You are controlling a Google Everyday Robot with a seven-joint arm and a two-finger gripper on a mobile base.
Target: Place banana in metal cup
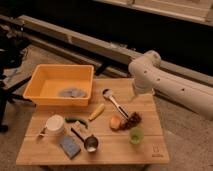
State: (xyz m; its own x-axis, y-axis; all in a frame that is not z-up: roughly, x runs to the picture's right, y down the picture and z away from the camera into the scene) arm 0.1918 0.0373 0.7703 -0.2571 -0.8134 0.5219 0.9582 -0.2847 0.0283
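The banana point(96, 112) is small and yellow and lies on the wooden table point(150, 150) near its middle. The metal cup point(91, 143) is shiny, with a dark handle, and stands near the front edge, below and left of the banana. My white arm comes in from the right and bends down over the table's back right part. The gripper point(136, 96) hangs at its end, well right of the banana and above the table. It holds nothing that I can see.
A yellow bin point(47, 80) sits at the back left. A long-handled silver scoop point(114, 102) lies right of the banana. An orange fruit point(115, 122), a dark brown object point(132, 120), a green cup point(135, 135), a green vegetable point(76, 120), a white cup point(55, 123) and a blue block point(70, 146) lie around.
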